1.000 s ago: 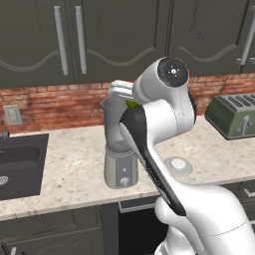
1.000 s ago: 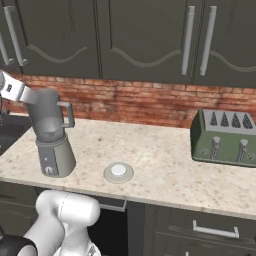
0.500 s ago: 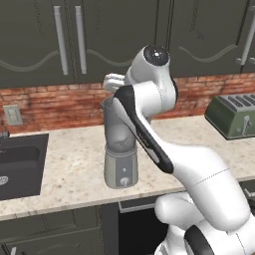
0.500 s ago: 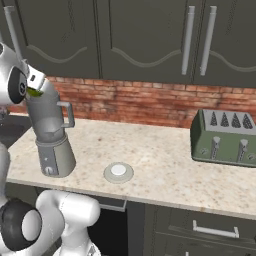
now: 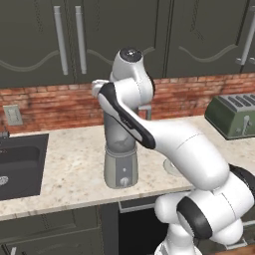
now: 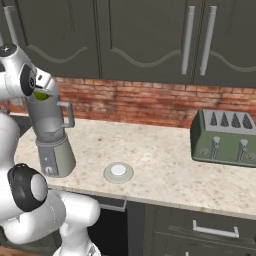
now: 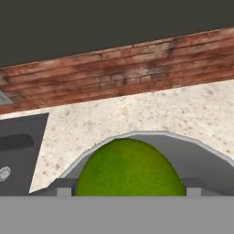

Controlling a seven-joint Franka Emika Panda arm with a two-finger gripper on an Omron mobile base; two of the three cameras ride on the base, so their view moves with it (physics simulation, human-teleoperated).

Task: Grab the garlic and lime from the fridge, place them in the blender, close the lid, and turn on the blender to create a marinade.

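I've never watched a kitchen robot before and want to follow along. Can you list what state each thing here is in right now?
lime: held at the blender's mouth, not yet dropped in.
claw: above the jug; jaws closed on the lime.
blender: upright on the counter, mouth uncovered.
lid: off, lying flat on the counter beside the blender.
toaster: standing, slots empty.
cupboards: doors shut.
sink: basin dry.

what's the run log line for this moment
phase: lime drop-off | gripper: holding lime above blender mouth | lid: on counter, off jug
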